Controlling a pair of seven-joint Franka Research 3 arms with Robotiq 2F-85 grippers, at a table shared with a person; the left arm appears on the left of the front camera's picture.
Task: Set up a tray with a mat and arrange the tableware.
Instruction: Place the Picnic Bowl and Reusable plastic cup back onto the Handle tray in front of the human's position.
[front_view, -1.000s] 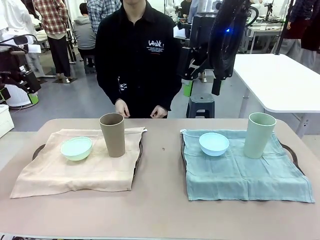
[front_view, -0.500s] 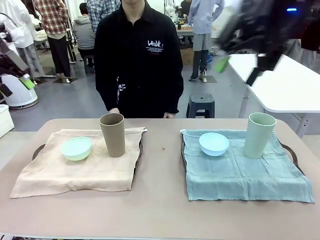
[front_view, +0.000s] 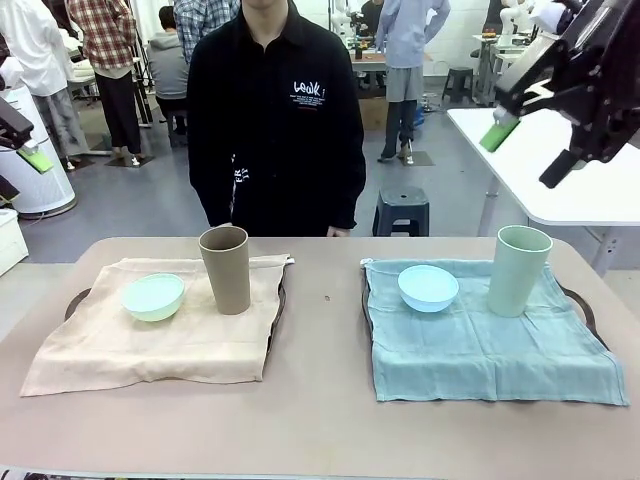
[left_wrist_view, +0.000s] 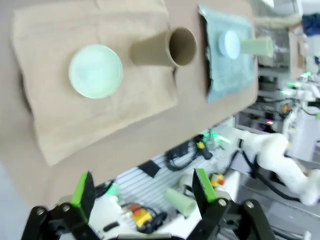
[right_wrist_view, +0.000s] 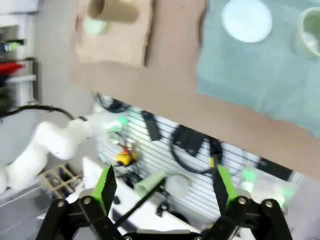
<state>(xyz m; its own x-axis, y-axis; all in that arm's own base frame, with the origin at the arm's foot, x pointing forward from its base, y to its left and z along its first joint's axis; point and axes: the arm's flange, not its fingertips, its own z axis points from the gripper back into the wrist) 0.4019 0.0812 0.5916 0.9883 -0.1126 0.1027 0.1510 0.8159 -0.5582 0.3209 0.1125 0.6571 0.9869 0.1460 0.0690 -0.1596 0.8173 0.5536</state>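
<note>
Counter (front_view: 320, 420): flat tan-brown tabletop spanning the front view, a person in a black shirt (front_view: 275, 110) standing at its far edge.

Teal-green cloth mat (front_view: 490, 345): spread over a dark tray (front_view: 590, 305) on the right half of the counter; the tray's rim shows at the mat's left and right edges. The cloth hangs slightly past the tray at the near side.

Beige cloth mat (front_view: 160, 335): spread over a second dark tray (front_view: 75, 300) on the left half of the counter, rim showing at the left and right sides.

Right end effector (front_view: 528, 145): black, green pads, raised high above the counter's far right corner, fingers spread apart, nothing between them. In its own wrist view (right_wrist_view: 162, 187) the two green-padded fingers stand wide with empty space between.

Left end effector (left_wrist_view: 140, 187): raised well off the counter, fingers spread wide, holding nothing; a green pad (front_view: 33, 160) shows at the left edge of the front view.

Tall tapered pale green matte cup (front_view: 518, 270): upright at the far right corner of the teal mat.

Tall tapered brown matte cup (front_view: 226, 270): upright at the far right part of the beige mat.

Small round light blue bowl (front_view: 428, 287): on the teal mat, far left part, well left of the green cup.

Small round pale green bowl (front_view: 153, 296): on the beige mat, left of the brown cup, near but apart.
</note>
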